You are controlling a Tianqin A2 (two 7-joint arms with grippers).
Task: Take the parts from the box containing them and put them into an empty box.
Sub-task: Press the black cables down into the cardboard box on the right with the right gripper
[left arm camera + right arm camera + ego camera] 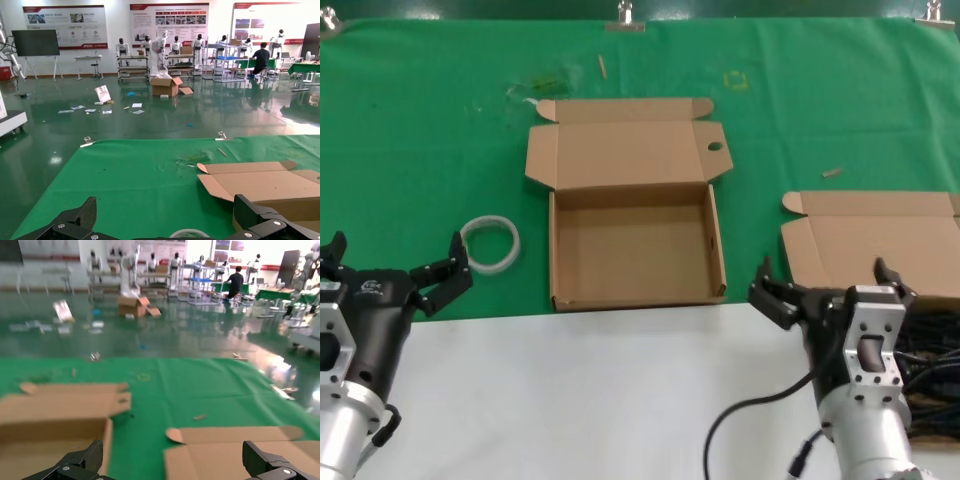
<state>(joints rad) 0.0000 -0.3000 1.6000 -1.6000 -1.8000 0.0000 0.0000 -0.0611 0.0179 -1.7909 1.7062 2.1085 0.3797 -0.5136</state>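
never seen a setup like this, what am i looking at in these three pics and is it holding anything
It is a two-armed robot at a table. The wide picture is from its head camera; the other two look out from cameras on its wrists. The left gripper and right gripper are both open and hold nothing. On the green cloth lie an empty box with its lid up, a white ring of tape, and at the right a second open box holding black cords.

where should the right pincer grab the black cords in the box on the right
Best guess: take one cord bundle across its slim middle, coming straight down from above, since the parts lie flat in the shallow box containing them with its lid folded back. The open right pincer and arm hide much of them, so which bundle is unclear.
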